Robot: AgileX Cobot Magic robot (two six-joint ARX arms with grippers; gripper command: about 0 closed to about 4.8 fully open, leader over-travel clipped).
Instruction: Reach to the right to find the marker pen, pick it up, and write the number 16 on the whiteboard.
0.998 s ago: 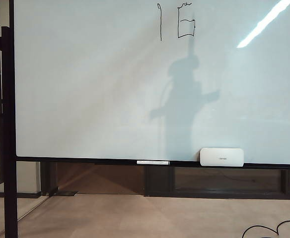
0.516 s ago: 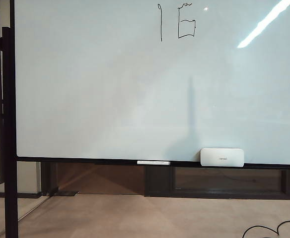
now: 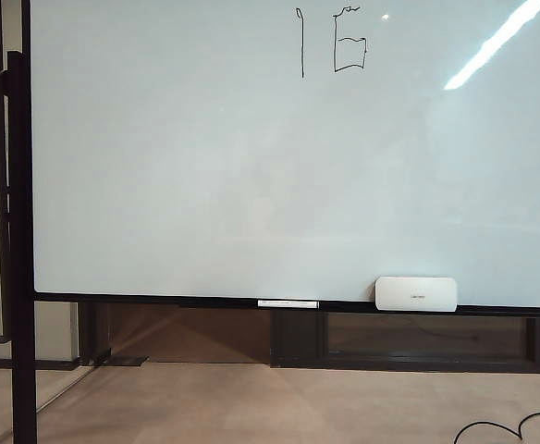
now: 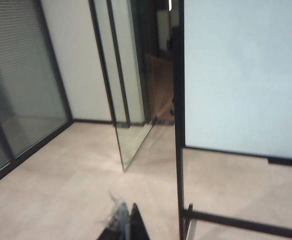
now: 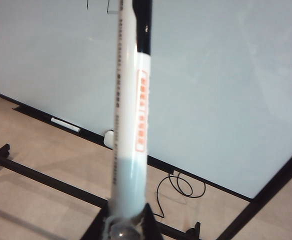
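Right gripper (image 5: 128, 220) clamped on marker pen (image 5: 131, 125); left gripper (image 4: 123, 225) shut and empty; number 16 (image 3: 332, 42) at whiteboard's (image 3: 205, 166) twelve o'clock.

You had the whiteboard (image 3: 251, 185) standing upright on the floor (image 3: 279, 402), filling most of the exterior view, with its stand post (image 3: 18, 250) at its left edge. The number 16 (image 3: 333, 42) sat near the board's top edge, right of the middle. On the ledge along the board's bottom edge lay the thin stick (image 3: 288, 303), near the middle, and the eraser block (image 3: 416, 293) stood just to its right, apart from it. A cable (image 3: 506, 427) lay on the floor at the lower right. The marker pen (image 5: 131, 115) stood out from the right gripper (image 5: 128, 222), in front of the board and apart from it. The left gripper (image 4: 123, 225) hung over the floor beside the board's left post.
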